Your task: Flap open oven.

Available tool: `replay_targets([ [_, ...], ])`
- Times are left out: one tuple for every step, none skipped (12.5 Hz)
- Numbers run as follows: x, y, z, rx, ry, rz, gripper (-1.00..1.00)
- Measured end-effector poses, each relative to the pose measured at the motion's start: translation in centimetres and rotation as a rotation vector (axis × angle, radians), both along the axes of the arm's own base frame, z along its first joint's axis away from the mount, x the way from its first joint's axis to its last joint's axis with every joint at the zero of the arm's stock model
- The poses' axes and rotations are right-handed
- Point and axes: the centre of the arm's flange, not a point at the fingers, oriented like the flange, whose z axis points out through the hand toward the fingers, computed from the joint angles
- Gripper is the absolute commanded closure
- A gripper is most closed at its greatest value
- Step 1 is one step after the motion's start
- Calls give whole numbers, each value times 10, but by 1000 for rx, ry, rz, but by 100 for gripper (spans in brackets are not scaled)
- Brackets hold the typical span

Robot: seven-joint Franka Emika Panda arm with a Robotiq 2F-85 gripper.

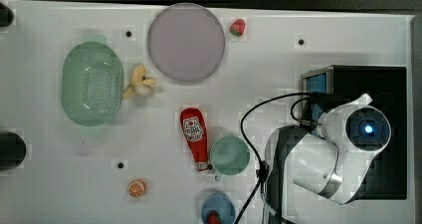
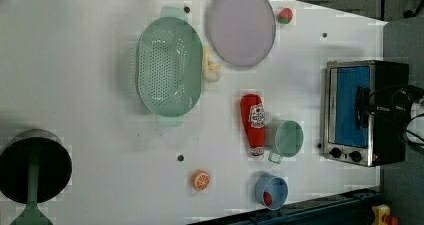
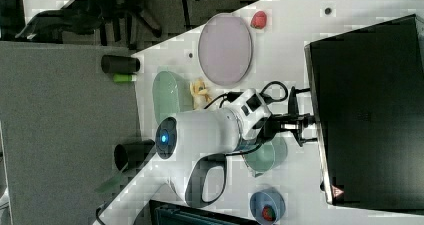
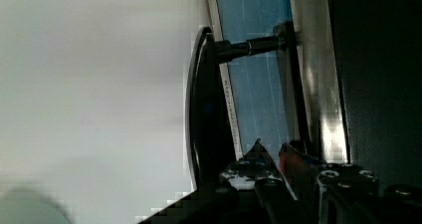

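The oven [image 1: 388, 79] is a black box at the top view's right, with a silver frame and a blue glass door [image 2: 350, 85]. The door lies flat against the frame. Its black bar handle [image 2: 359, 97] stands off the glass on posts. My gripper [image 3: 306, 127] reaches from the arm to the door front at the handle. In the wrist view the handle [image 4: 204, 109] runs beside my gripper [image 4: 271, 152], whose fingertips [image 4: 249, 167] sit between the bar and the glass [image 4: 254, 84]. They stand a narrow gap apart with nothing between them.
A green cup [image 1: 230, 155] and a red ketchup bottle [image 1: 195, 134] lie just in front of the oven. A blue cup [image 1: 218, 210] holding a strawberry sits near the table edge. Farther off are a purple plate [image 1: 185, 41], a green colander [image 1: 92, 82], a banana [image 1: 139, 80] and an orange half [image 1: 137, 188].
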Motion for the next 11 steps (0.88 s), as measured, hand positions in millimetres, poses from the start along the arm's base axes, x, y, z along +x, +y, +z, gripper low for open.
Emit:
replay_targets([
  [1,1,1,-25,14,31,65],
  [1,5,-1,-57,43,71,65],
  [4,11,-1,-99,69,121,65],
  [7,19,-3,-150,95,170,65],
  [8,31,-8,-189,114,199,65],
  [10,41,-11,-221,129,207,65],
  [12,53,-13,-238,134,195,65],
  [15,65,-15,-251,134,178,65],
  [19,76,-15,-273,131,178,65],
  [21,86,-18,-285,136,172,65],
  [23,97,-21,-294,137,157,65],
])
